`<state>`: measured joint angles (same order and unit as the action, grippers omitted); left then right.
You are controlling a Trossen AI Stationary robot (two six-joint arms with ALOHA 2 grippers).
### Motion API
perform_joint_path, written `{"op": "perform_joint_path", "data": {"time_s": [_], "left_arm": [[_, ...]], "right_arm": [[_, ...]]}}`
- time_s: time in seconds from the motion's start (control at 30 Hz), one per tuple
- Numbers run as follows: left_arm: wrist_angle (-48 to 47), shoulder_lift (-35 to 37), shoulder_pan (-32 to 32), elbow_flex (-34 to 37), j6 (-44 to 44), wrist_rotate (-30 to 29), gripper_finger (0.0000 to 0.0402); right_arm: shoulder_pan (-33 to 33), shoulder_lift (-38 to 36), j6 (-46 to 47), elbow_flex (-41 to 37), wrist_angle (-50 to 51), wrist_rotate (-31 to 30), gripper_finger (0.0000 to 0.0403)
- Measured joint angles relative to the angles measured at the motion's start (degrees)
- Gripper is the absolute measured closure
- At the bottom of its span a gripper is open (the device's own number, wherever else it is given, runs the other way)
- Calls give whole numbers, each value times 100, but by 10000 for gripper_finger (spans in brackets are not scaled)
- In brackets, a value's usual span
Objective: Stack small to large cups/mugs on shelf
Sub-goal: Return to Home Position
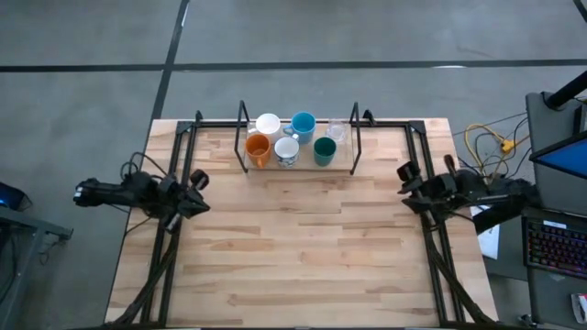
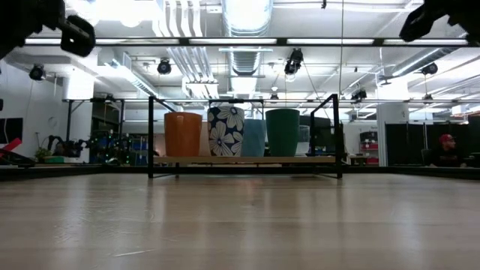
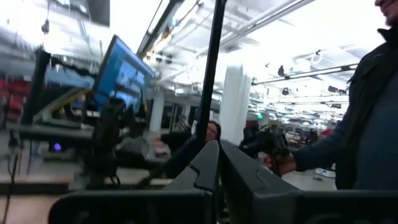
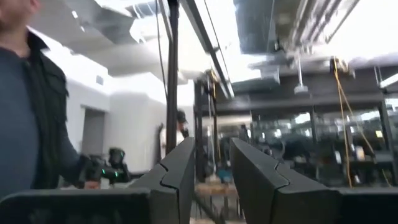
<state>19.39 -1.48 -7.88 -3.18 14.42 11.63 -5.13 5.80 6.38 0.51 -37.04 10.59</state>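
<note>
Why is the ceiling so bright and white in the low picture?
Low view: ceiling lamps glare into the camera, leaving the orange mug and green cup on the shelf shaded; left wrist view: similar glare overhead; high view: even light.

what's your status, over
Left end effector shut, right end effector mostly shut, both empty, at the table's side edges. Six cups on shelf, two rows. Nothing in the way.

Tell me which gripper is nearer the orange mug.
Left. The left gripper is a short way to the left of the orange mug; the right gripper is much farther off on the mug's right.
</note>
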Motion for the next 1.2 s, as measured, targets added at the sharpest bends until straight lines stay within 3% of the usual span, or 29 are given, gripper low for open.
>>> {"op": "perform_joint_path", "data": {"time_s": [0.13, 0.43, 0.8, 0.9, 1.07, 1.2], "left_arm": [[-2, 0, 0, -245, -252, -8, 402], [-5, -2, 0, -796, -776, -69, 402], [-45, -4, 0, -1074, -725, -56, 402], [-43, -4, 0, -1399, -512, 355, 402], [-95, -11, -2, -1886, -418, 2091, 402], [-547, -13, -4, -1850, -287, 2309, 402]], "right_arm": [[0, -589, -1, 0, 173, 15, 307], [0, -574, 403, 0, 225, 164, 307], [0, -519, 714, 0, 248, 156, 307], [0, -481, 690, 0, 254, 147, 307], [0, -448, 678, 0, 257, 139, 307], [0, -454, 673, 0, 256, 139, 307]]}}
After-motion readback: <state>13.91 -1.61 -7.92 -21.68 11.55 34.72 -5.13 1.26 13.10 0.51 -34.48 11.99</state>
